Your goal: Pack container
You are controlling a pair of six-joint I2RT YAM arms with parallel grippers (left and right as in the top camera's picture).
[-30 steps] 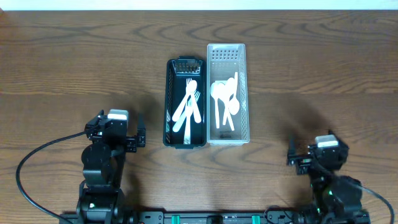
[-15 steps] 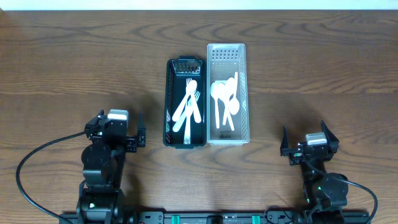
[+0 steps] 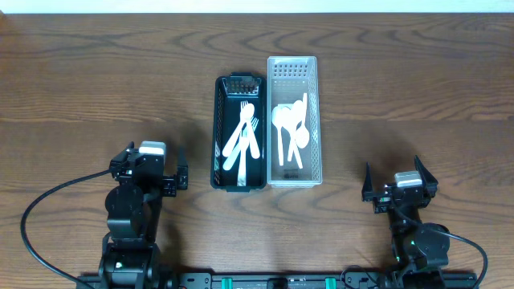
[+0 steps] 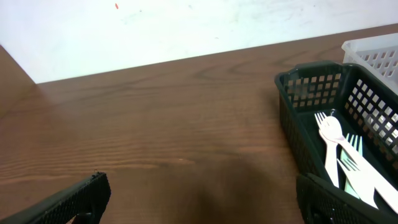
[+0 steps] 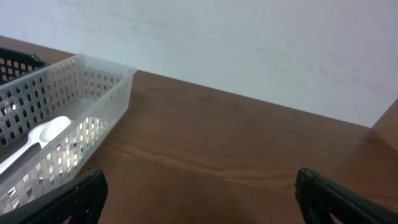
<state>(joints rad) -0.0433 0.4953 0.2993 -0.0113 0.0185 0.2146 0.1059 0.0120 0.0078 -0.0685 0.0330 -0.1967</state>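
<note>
A black slotted basket (image 3: pixel 218 144) holds white plastic forks (image 3: pixel 244 138); it also shows at the right of the left wrist view (image 4: pixel 292 118), with forks (image 4: pixel 339 158) inside. A white slotted basket (image 3: pixel 316 120) beside it holds white plastic spoons (image 3: pixel 289 128); it shows at the left of the right wrist view (image 5: pixel 93 93), with a spoon (image 5: pixel 37 137) inside. My left gripper (image 3: pixel 165 172) is open and empty at the near left, over bare wood (image 4: pixel 199 199). My right gripper (image 3: pixel 397 181) is open and empty at the near right (image 5: pixel 199 199).
The two baskets stand side by side, touching, mid-table. Dark wooden table top (image 3: pixel 96 80) spreads all around them. A white wall (image 5: pixel 249 43) rises behind the table's far edge. Black cables (image 3: pixel 40 209) loop from both arm bases at the near edge.
My right arm has moved only slightly, its gripper still open and pointing away from me. The left arm, baskets and cutlery have not moved.
</note>
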